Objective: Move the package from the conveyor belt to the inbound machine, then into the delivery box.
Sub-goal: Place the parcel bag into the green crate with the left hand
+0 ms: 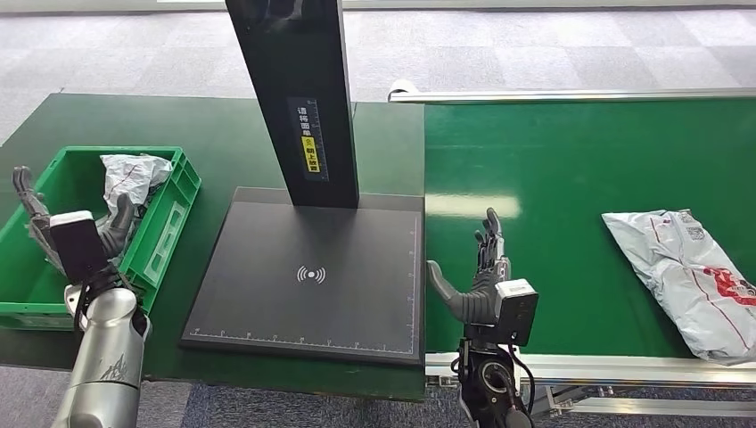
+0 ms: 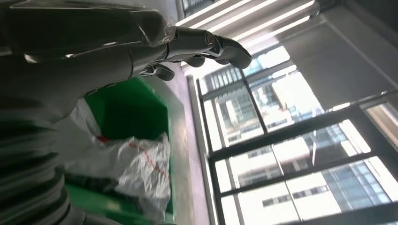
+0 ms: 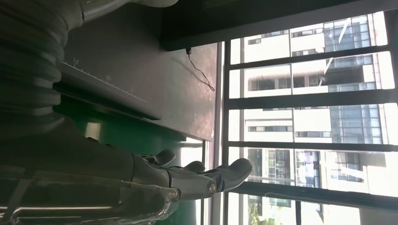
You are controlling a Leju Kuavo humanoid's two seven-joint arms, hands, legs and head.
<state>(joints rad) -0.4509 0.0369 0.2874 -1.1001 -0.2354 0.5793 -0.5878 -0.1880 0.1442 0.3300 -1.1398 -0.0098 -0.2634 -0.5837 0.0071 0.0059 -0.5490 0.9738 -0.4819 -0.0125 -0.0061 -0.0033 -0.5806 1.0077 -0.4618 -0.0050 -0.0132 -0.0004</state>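
A grey plastic package (image 1: 694, 275) with red print lies on the green conveyor belt (image 1: 553, 187) at the far right. The black inbound machine plate (image 1: 312, 276) with its tall post (image 1: 299, 98) sits in the middle, bare. A crumpled grey package (image 1: 132, 178) (image 2: 126, 164) lies in the green delivery box (image 1: 169, 214) (image 2: 136, 108) at the left. My left hand (image 1: 71, 232) (image 2: 141, 47) hovers over the box, fingers spread, holding nothing. My right hand (image 1: 477, 276) (image 3: 187, 180) stands open and upright at the belt's near-left corner, well left of the package on the belt.
The dark green table (image 1: 214, 134) carries the box and the machine. A metal rail (image 1: 624, 370) runs along the belt's front edge and another along its back. Grey carpet floor (image 1: 535, 45) lies beyond.
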